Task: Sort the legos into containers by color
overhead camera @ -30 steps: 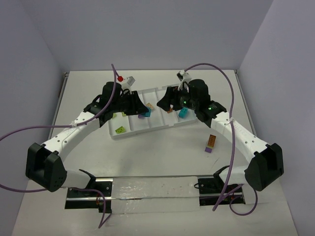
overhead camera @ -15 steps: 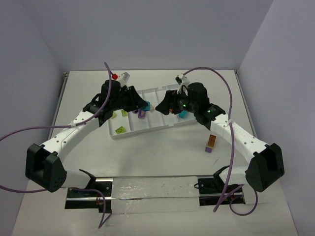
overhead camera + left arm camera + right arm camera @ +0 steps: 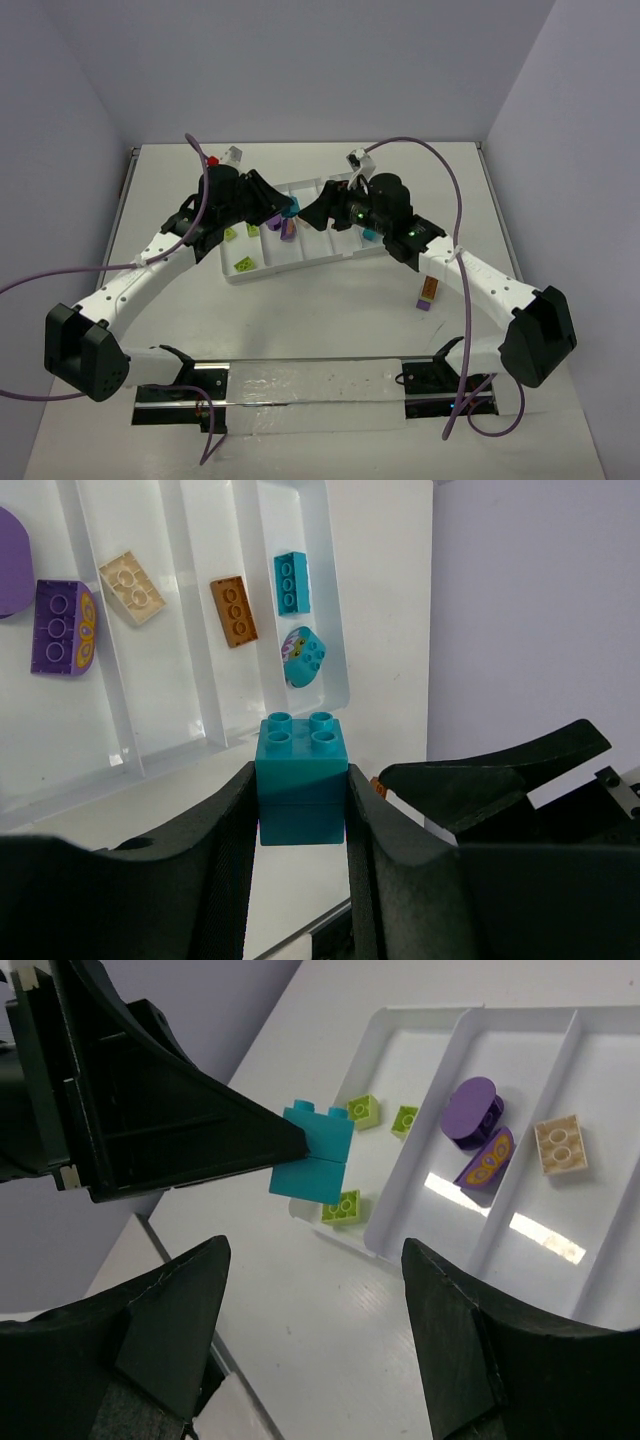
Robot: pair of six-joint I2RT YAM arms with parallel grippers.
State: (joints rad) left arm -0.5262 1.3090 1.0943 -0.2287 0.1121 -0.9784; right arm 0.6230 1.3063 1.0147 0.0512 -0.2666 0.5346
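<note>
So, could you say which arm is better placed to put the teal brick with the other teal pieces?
Right, probably: the open right gripper faces the teal brick in the left gripper, and the teal pieces lie on its side.

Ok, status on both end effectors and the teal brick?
Left end effector shut on teal brick, aloft over the tray. Right end effector open, empty, facing it. Right arm crowds tray's teal end.

3 teal legos (image 3: pixel 300 780), 3 lime legos (image 3: pixel 341 1206), 1 white tray (image 3: pixel 160 700)
</note>
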